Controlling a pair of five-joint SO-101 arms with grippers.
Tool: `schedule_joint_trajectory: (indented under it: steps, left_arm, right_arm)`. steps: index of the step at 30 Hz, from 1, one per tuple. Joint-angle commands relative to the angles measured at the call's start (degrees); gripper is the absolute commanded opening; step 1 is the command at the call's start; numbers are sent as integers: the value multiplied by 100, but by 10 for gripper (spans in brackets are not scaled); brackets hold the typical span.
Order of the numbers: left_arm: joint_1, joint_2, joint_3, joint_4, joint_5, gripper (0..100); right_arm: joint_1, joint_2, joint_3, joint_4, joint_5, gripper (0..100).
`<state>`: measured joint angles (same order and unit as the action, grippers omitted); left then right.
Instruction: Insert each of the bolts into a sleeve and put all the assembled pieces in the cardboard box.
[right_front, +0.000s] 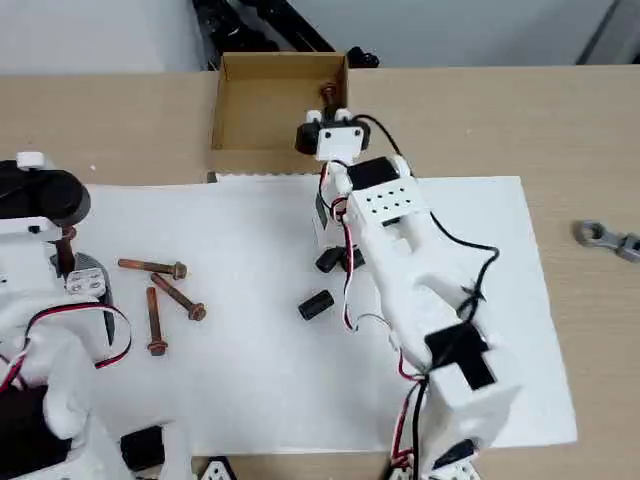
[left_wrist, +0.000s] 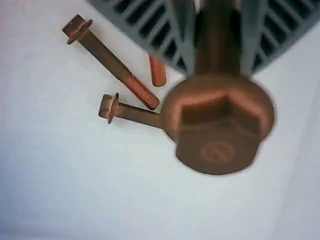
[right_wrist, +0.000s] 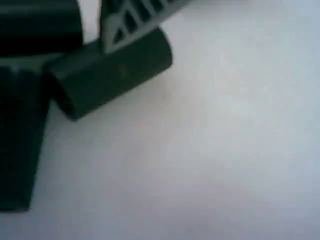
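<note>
- High view: an open brown cardboard box (right_front: 232, 110) sits on the light wooden table (right_front: 560, 120), against the far edge of a white paper sheet (right_front: 250, 380).
- At the box's far right corner I see a small rust-brown piece (right_front: 328, 95). An arm hides part of it, so I cannot tell what it is.
- Three loose rusty bolts (right_front: 180, 297) lie close together on the sheet, near the left arm and well apart from the box.
- The left gripper (right_front: 75, 268), at the sheet's left edge, is closed around a rusty brown hex-head bolt (right_front: 67, 245), held roughly upright.
- The right gripper (right_front: 335, 245) is low over the middle of the sheet, with two short black cylindrical sleeves (right_front: 330, 262) right at it. A third black sleeve (right_front: 316, 304) lies nearby on the paper, apart from the first two.
- A grey metal tool (right_front: 605, 237) rests on the bare table to the right.
- Left wrist view: the held bolt's shaft runs between the grey ribbed jaws, which clamp it, and its hex head (left_wrist: 217, 125) faces the camera. Two loose bolts and the tip of a third lie on the paper beyond.
- Right wrist view: a grey ribbed part of the right gripper (right_wrist: 131, 20) rests against a black sleeve (right_wrist: 110, 70), which lies on its side on the paper. I cannot tell whether this gripper is open or closed on it.
</note>
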<state>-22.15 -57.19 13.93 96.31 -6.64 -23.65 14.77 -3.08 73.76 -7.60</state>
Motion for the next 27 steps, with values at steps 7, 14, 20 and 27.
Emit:
schedule_joint_trajectory:
  steps: [7, 14, 20, 27]
  left_arm:
    - [0, -70, -40, -114, -35, 6]
    - [0, -70, -40, -114, -35, 6]
    - [0, -70, -40, -114, -35, 6]
    - [0, -70, -40, -114, -35, 6]
  right_arm:
    - [48, 453, -62, -426, -18, 194]
    - [57, 479, -70, -646, -18, 194]
    - [207, 523, -53, -752, -18, 194]
    - [462, 532, -35, -963, -18, 194]
